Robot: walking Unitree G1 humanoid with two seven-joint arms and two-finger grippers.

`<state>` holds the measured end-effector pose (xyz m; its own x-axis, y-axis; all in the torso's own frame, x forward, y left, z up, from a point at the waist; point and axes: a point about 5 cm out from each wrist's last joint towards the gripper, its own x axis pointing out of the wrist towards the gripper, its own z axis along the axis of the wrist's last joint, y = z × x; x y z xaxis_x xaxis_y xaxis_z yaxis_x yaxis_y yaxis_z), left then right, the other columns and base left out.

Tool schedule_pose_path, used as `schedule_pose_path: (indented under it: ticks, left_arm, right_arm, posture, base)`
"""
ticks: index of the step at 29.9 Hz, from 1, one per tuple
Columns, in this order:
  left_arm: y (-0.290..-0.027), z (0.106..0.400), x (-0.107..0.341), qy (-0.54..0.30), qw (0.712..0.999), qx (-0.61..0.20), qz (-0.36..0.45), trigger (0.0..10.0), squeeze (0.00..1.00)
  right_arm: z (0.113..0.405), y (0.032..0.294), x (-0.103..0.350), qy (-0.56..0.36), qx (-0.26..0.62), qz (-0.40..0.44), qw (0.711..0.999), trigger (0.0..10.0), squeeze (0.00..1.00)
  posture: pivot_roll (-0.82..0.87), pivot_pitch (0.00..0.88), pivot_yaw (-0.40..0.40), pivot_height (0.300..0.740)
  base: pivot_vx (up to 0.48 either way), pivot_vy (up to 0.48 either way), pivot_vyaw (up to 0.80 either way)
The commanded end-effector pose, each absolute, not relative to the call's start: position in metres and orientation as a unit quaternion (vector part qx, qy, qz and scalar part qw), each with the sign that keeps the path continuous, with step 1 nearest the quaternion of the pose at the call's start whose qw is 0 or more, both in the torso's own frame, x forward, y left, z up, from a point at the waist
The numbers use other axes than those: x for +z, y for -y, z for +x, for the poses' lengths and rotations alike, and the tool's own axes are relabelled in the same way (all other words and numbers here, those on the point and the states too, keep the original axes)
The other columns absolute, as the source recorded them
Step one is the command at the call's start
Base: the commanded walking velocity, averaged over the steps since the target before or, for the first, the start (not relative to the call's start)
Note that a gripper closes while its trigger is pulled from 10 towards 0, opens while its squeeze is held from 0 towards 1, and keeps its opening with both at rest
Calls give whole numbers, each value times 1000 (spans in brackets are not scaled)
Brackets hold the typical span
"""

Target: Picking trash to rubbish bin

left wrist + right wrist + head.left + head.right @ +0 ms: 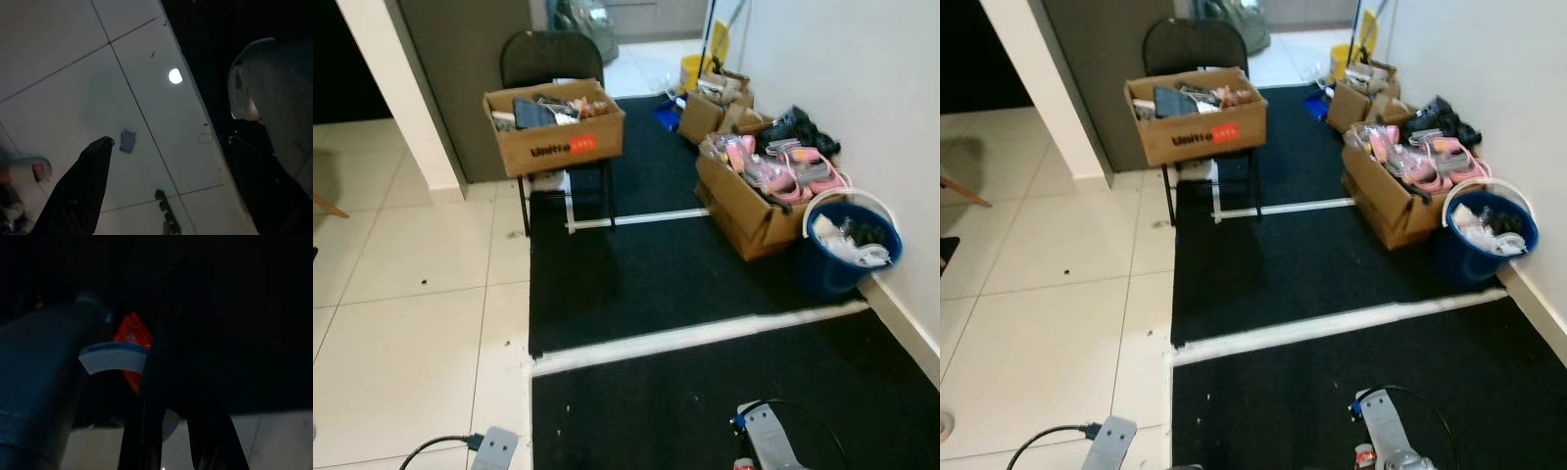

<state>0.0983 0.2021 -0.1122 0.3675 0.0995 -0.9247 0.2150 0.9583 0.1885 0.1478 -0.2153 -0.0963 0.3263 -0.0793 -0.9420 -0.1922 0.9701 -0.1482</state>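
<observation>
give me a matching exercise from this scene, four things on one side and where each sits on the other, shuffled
Things:
1. brown cardboard box with a red label
2. round blue plastic bucket
3. open cardboard box of pink items
4. small yellow bucket

Places:
A. far end of the room, beside the tiled floor
B. on the black folding chair
C. against the white wall, nearest the robot
D. on the black carpet, just beyond the blue bucket

Pairs: 1-B, 2-C, 3-D, 4-A

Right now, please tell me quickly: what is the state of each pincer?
Left pincer: open, holding nothing, above the white tile floor.
Right pincer: too dark; cannot be told.
</observation>
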Motion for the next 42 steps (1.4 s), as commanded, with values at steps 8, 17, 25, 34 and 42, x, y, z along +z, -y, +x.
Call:
schedule_pose_path:
  ticks: [8,17,25,34,42]
  left_arm:
    - [-190,80,-118,-590,795,-60,130,10000,0]
    - [-192,80,-118,-590,794,-59,133,10000,0]
    - [-193,79,-118,-591,793,-58,134,10000,0]
    - [-193,79,-118,-591,793,-58,133,10000,0]
    - [-194,80,-118,-590,794,-60,135,10000,0]
  right_arm:
    - [141,221,-98,-589,32,-125,798,10000,0]
    - [142,216,-98,-580,29,-115,806,10000,0]
    - [148,213,-97,-572,30,-112,812,10000,0]
    - [154,209,-95,-565,31,-104,818,10000,0]
    - [184,199,-84,-516,22,-50,855,10000,0]
  posture:
    - [44,26,-13,740]
    - [53,22,-14,740]
    - [56,28,-9,740]
    - [55,32,-7,740]
    - [48,31,-1,740]
  base:
    - [276,0,0]
    - [280,0,-680]
    - [286,0,-98]
    - [286,0,0]
    - [290,0,0]
